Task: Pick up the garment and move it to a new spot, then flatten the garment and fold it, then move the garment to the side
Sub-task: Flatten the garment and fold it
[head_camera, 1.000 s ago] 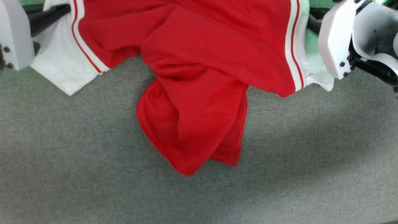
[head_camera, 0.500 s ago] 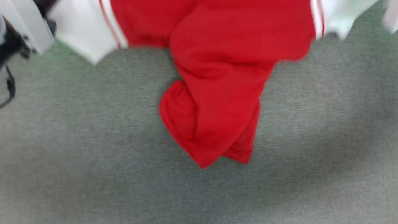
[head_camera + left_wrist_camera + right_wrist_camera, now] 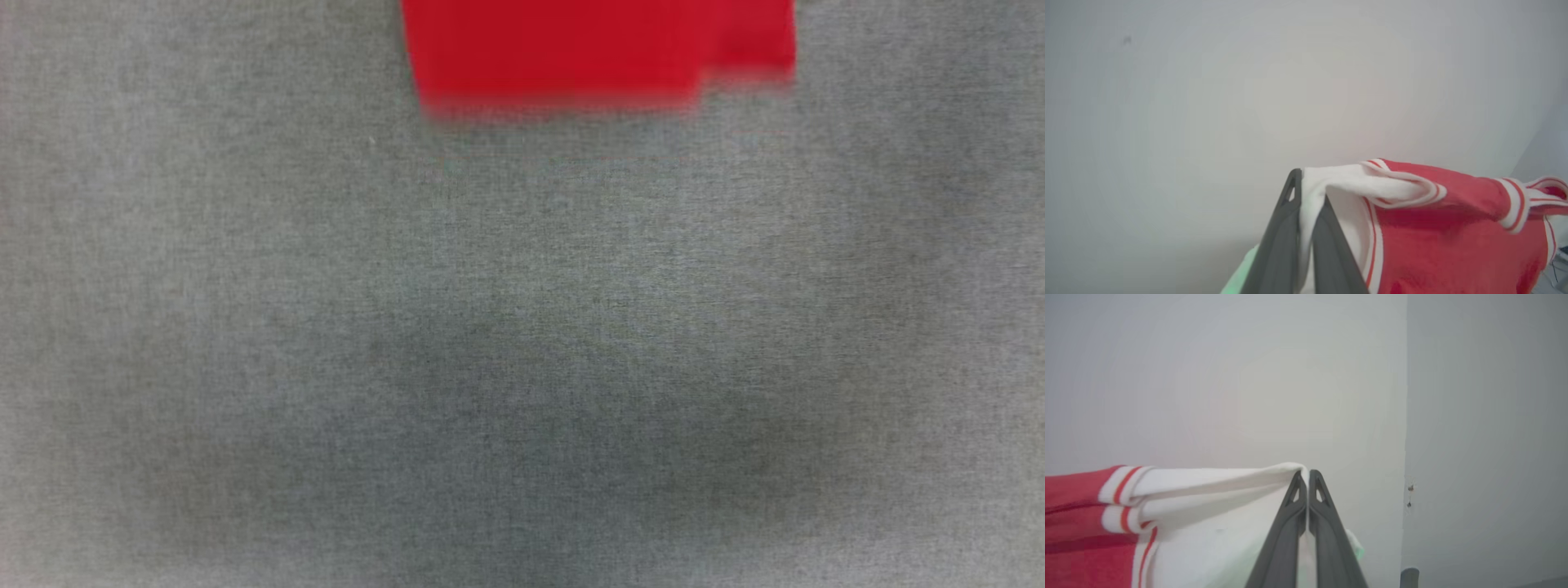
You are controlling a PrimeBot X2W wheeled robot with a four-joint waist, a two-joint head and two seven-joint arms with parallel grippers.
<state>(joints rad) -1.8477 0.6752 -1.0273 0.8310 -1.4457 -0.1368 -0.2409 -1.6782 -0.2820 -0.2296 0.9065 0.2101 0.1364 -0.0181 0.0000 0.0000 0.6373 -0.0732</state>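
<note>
Fingers of the left gripper [image 3: 1308, 192] are pressed together on a white sleeve end of the garment [image 3: 1453, 245], with the cloth pinched between them just below the tips. The right gripper [image 3: 1306, 475] has its fingers closed in the same way, the other white sleeve end caught between them. From each grip the red shirt stretches sideways in front of a pale wall [image 3: 1208, 375]. In the head view its blurred red lower part shows at the top edge, above the grey counter [image 3: 522, 327]; whether it touches the counter cannot be told.
</note>
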